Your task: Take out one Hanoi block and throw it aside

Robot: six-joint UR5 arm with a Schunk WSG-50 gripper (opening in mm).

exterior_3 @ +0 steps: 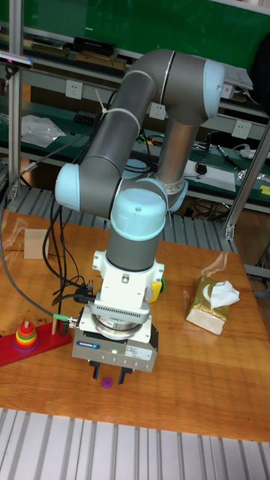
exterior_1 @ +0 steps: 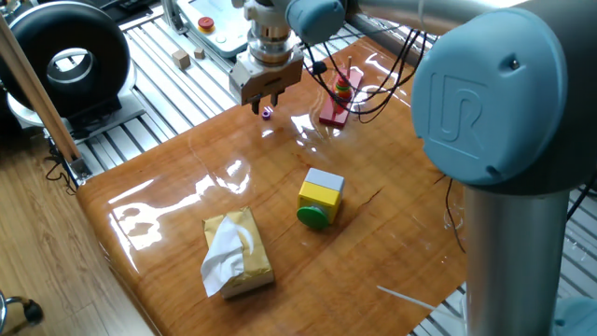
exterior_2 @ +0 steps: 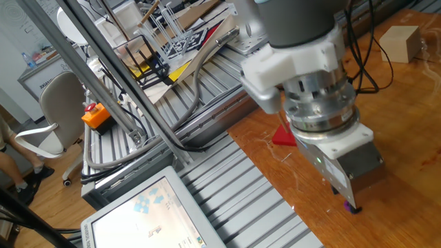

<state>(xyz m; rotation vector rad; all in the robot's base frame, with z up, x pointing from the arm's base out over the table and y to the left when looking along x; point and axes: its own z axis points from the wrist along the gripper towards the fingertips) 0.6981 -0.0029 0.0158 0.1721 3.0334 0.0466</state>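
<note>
The Hanoi block (exterior_1: 266, 113), a tiny purple ring, lies on the wooden table near its far edge. It also shows in the tall fixed view as the Hanoi block (exterior_3: 107, 382) and in the other fixed view as the Hanoi block (exterior_2: 351, 205). My gripper (exterior_1: 264, 100) hangs just above it, open, fingers apart and not touching it; the same gripper (exterior_3: 109, 373) shows the ring below the gap. The peg tower (exterior_1: 344, 89) with red, yellow and green rings stands on its red base (exterior_1: 332, 109) to the right.
A yellow cube (exterior_1: 320, 196) with a green disc and grey top sits mid-table. A tissue pack (exterior_1: 238, 252) lies nearer the front. Black cables (exterior_1: 378, 93) trail around the tower. Small wooden cubes (exterior_1: 182, 60) rest on the slatted bench beyond the table edge.
</note>
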